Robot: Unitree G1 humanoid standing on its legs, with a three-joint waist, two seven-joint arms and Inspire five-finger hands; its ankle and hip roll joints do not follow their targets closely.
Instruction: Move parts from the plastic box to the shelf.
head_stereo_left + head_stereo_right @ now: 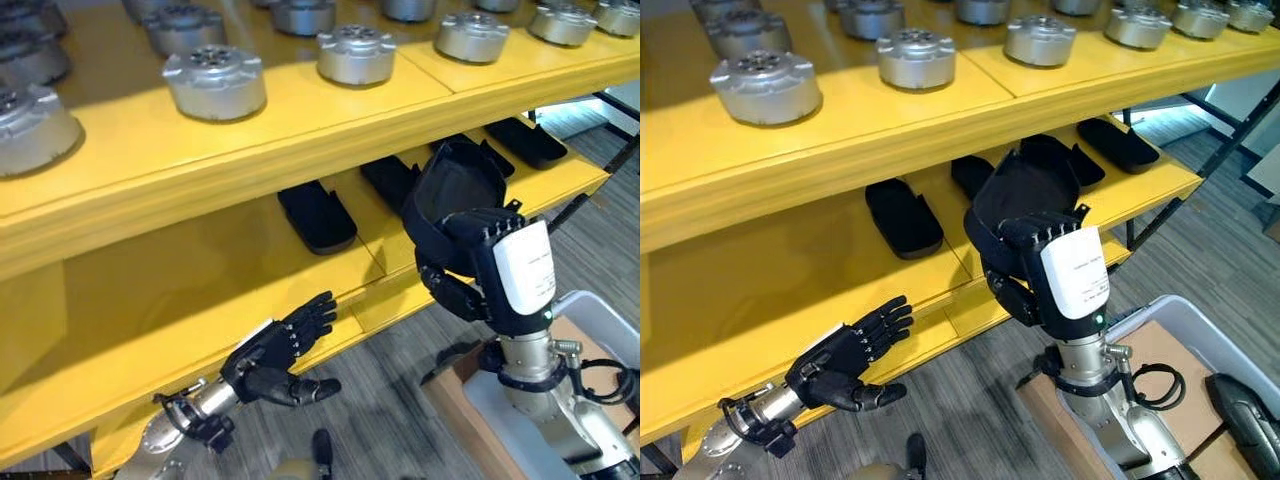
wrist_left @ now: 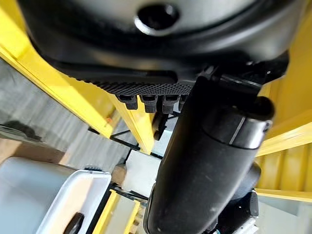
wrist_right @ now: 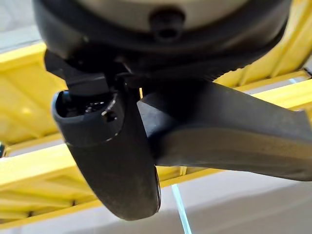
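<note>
Right hand (image 1: 1050,270) clamped round black curved part (image 1: 1025,195); left hand (image 1: 285,350) relaxed, empty. Could snag shelf edge (image 1: 330,135) above fingers, twisting loose.

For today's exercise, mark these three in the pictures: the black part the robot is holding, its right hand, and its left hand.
black part (image 1: 1025,195): right eye view, on its curved upper shell.
right hand (image 1: 1072,272): right eye view, on the white back cover.
left hand (image 1: 272,352): left eye view, on the palm's back.

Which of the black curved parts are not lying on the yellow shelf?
The black curved plastic part gripped in the right robot hand, and the one in the grey bin; the other black parts lie flat on the lower yellow shelf.
</note>
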